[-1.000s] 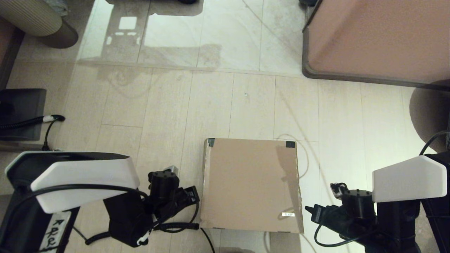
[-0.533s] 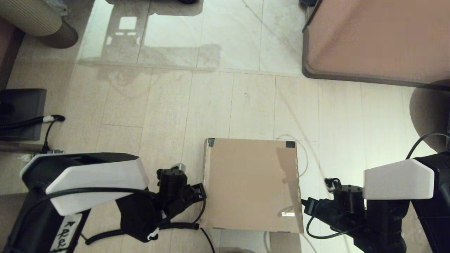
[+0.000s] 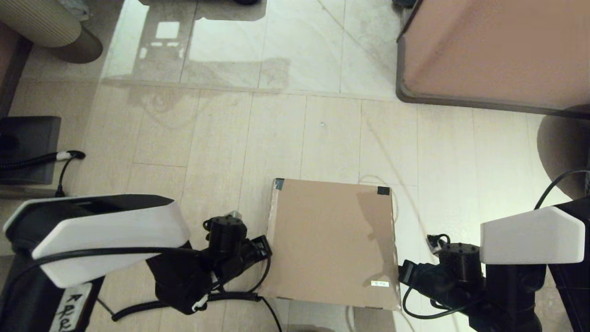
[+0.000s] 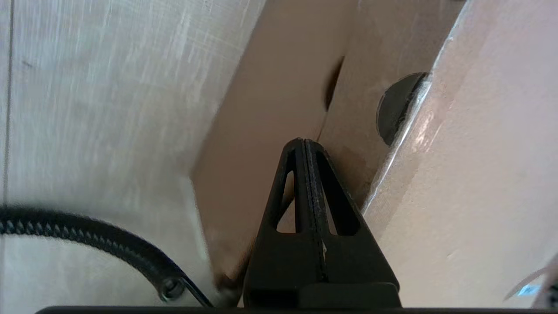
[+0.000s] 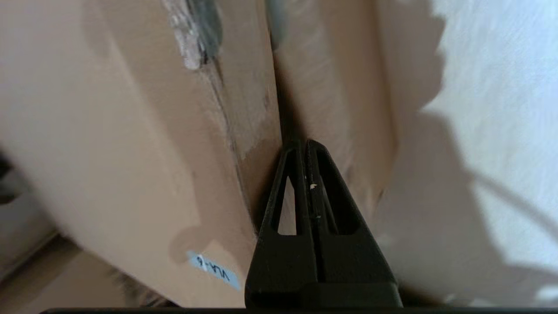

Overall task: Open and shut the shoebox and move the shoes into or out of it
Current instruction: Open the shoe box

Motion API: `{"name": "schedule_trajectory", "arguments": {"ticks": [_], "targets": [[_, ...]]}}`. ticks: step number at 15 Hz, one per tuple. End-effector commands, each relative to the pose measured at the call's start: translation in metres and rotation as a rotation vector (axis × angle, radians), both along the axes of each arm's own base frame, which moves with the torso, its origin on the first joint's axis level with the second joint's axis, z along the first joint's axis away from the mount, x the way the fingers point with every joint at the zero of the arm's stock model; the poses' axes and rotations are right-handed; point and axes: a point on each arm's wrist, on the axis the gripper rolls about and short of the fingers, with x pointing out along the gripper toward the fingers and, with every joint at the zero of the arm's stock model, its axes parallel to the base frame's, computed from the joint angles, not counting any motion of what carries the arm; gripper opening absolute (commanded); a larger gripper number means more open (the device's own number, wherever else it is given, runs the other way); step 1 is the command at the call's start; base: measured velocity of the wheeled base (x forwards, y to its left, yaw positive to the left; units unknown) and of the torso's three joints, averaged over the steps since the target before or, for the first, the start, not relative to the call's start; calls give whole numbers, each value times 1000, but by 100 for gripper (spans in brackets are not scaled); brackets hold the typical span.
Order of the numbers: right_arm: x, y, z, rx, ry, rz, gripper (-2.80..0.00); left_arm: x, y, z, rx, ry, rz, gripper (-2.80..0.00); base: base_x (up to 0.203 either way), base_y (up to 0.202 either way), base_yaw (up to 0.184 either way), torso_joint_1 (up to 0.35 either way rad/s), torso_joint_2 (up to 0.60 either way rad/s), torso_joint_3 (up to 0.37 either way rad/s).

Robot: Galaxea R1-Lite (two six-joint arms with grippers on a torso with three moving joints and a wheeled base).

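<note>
Your left hand (image 4: 304,146), fingers pressed together, noses in under the lid edge of the plain brown cardboard shoebox (image 3: 329,242) on the pale floor (image 3: 221,147); your right hand (image 5: 305,146), likewise closed and empty, wedges in opposite.

The shoebox (image 3: 332,242) has its lid down, so its inside is hidden. Its lower right corner shows just below the right claw (image 3: 402,273). The pinkish block (image 3: 498,50) at upper right is cut off by the frame's edges.
</note>
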Motion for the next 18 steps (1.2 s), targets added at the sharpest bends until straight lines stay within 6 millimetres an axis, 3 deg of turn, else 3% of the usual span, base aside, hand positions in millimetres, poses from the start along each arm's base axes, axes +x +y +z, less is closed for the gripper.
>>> {"name": "schedule_trajectory", "arguments": {"ticks": [1, 8, 18], "targets": [[-7, -1, 14, 60, 3, 1, -280, -3, 0, 21, -34, -38, 2, -280, 0, 0, 0, 0, 0, 0], [-30, -7, 30, 122, 63, -44, -280, -13, 5, 65, -59, -86, 2, -280, 0, 0, 0, 0, 0, 0], [-46, -11, 46, 349, 190, -160, -280, -13, 4, 101, -94, -144, 31, -280, 0, 0, 0, 0, 0, 0]]}}
